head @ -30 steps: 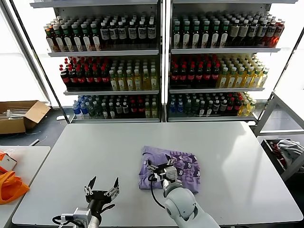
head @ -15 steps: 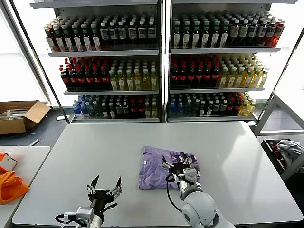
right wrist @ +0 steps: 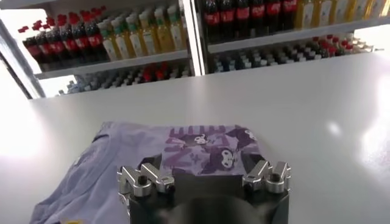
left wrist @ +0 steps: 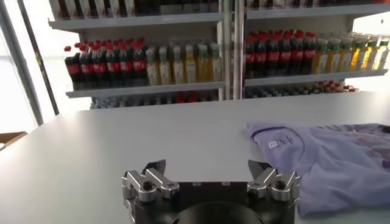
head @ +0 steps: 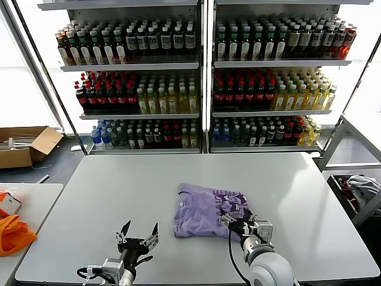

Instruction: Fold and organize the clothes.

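T-shirt [head: 205, 211]: white neck label, writing unreadable.

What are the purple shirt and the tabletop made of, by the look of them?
T-shirt: soft knit fabric, likely cotton, matte lavender. It lies in limp folds with wrinkles, a ribbed neckline and a darker purple print on its right part.
Table: hard, smooth white top, probably laminate or coated board, though that is unsure. The right wrist view shows a faint sheen with soft light spots on it.
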{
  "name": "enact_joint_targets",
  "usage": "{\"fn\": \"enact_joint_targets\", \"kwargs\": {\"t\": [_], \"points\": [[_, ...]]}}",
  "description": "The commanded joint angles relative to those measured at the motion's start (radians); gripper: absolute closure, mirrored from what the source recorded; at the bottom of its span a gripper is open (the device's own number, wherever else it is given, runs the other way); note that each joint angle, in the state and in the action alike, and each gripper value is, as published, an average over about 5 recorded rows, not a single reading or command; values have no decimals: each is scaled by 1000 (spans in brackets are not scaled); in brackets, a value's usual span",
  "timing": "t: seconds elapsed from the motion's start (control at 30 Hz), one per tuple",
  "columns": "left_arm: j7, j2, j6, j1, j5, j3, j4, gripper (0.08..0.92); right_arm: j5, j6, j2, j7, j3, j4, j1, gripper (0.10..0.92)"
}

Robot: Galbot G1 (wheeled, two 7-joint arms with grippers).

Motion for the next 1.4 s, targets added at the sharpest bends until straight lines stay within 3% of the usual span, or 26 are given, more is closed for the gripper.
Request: {"fn": "enact_joint_targets", "kwargs": {"t": [0.03, 0.9, 1.23, 1.4], "points": [[1, 1, 2, 1, 0, 11, 2, 177, 140, -12, -15, 47, 46, 25, -47, 203], [1, -8, 2, 13, 3, 2, -11, 177, 113, -14, -3, -6, 33, -166, 91, 203], [1, -15, 3, 14, 3, 3, -12, 177, 58, -14, 3, -41, 22, -190, 142, 203], [1, -17, 2, 18, 2, -3, -15, 177, 40, -14, 0, -37, 13, -130, 103, 203]]}}
